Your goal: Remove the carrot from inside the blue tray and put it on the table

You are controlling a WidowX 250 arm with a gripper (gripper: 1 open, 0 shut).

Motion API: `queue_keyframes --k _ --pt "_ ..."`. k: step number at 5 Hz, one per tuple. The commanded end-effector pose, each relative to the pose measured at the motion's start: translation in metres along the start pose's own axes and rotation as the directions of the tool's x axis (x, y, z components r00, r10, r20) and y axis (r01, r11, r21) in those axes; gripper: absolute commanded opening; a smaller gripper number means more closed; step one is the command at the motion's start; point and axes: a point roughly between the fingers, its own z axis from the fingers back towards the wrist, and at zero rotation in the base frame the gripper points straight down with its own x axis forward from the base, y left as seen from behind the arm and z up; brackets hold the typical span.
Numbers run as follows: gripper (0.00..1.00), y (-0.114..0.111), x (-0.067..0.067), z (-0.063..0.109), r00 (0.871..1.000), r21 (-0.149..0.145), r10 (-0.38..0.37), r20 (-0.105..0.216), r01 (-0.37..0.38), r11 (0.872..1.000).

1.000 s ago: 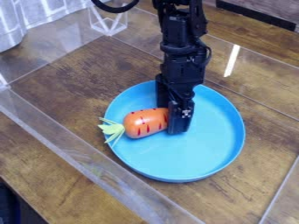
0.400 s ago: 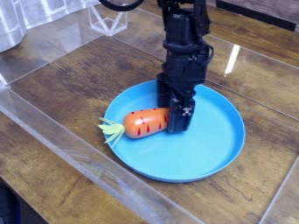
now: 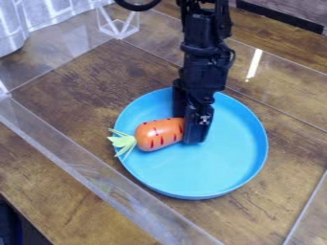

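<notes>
A: Start with the biggest thing. What carries it all?

B: The dark wooden surface (image 3: 76,91), with clear panels along its near-left edge. On it, toward the middle, sits the round blue tray (image 3: 236,163), flat and well inside the edges.

A: And the arm?

B: The black arm comes down from the far edge into the tray. Its gripper (image 3: 192,120) points straight down, with the fingers (image 3: 201,129) low over the tray floor and spread as wide as they go. They hold nothing.

A: Where is the carrot?

B: The carrot (image 3: 160,134) lies on its side inside the tray, at the tray's left part, its green top sticking out over the rim toward the near-left edge of the surface. Its blunt end reaches in between the fingers, perhaps touching; I cannot tell.

A: Anything different from a second ago?

B: Almost nothing. The arm has shifted slightly, tray and carrot sit as they did, and the fingers are just as wide. I judge the grasp has not begun, so the whole lift and placing remain.
</notes>
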Motion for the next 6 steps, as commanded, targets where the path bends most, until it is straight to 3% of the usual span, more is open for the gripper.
queue_keyframes --k 1,6 --pt "1.0 0.007 -0.015 -0.027 0.997 -0.054 0.021 -0.077 -0.026 0.998" --pt "1.0 0.029 -0.026 -0.025 0.989 -0.078 0.055 -0.136 -0.066 0.995"
